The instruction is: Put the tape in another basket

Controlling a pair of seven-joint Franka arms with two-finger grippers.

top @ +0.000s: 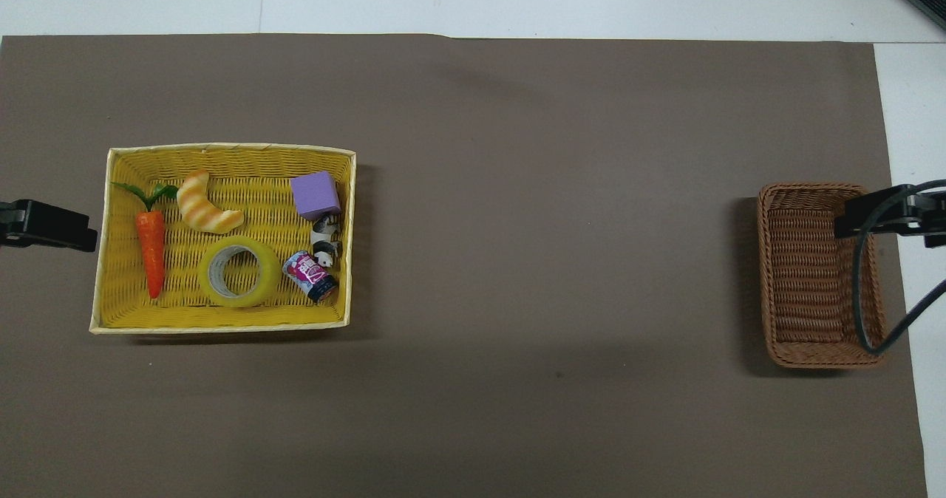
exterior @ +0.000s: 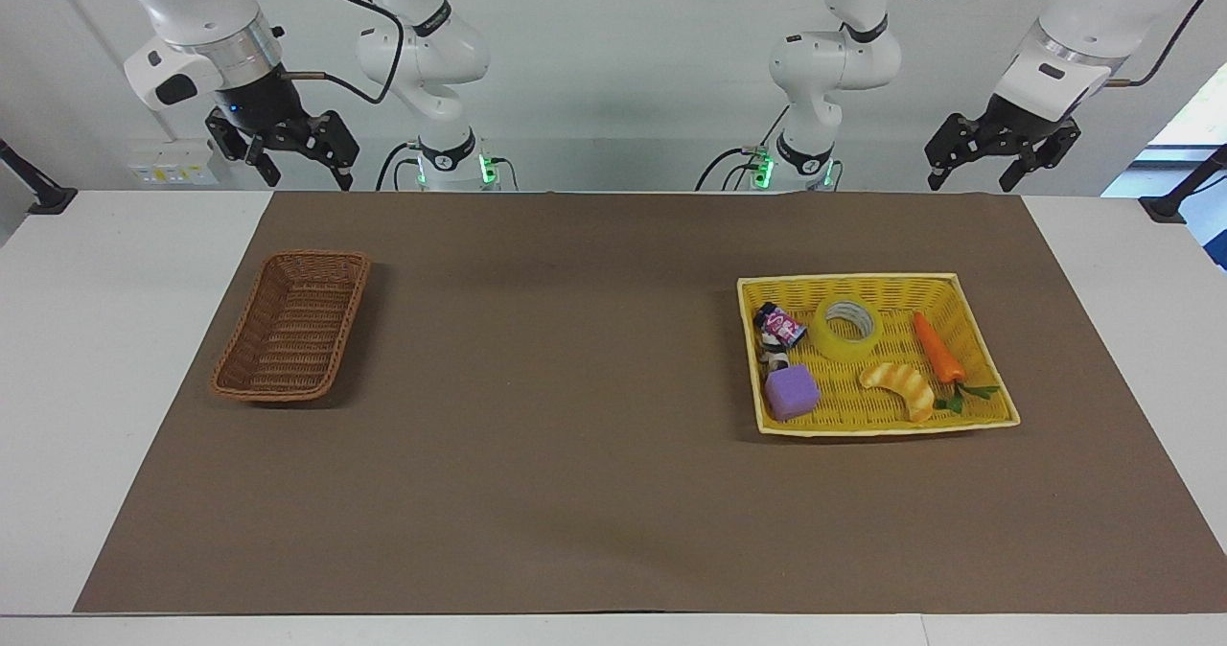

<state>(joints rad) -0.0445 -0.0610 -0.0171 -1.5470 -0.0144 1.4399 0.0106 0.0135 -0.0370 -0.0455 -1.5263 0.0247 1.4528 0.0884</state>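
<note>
The tape [exterior: 847, 329] lies flat, hole up, in the yellow basket [exterior: 944, 285] at the left arm's end of the surface [exterior: 594, 493]. It sits in the half of that basket nearer the robots, between the carrot [exterior: 938, 348] and a small can [exterior: 781, 327], with the croissant [exterior: 899, 388] just beside it on the farther side. Whether tape and croissant touch cannot be told. A purple cube [exterior: 792, 393] lies in the corner farther from the robots. Between cube and can sits a small black-and-white thing [top: 325, 239], too small and partly hidden to identify.

The brown basket [exterior: 293, 325] stands at the right arm's end of the surface, well apart from the yellow one, and nothing shows in it.

Both arms wait, raised over the left and right ends of the surface. The left tool [exterior: 998, 160] hangs with its fingers spread and nothing between them; the right tool [exterior: 284, 154] likewise stands spread and holds nothing. In the overhead view only dark tips of the tools enter at the picture's sides, cut off by the frame, and a black cable [top: 861, 291] from the right arm crosses the brown basket, hiding part of its rim. The arms' upper links run out of the facing view at the top.
</note>
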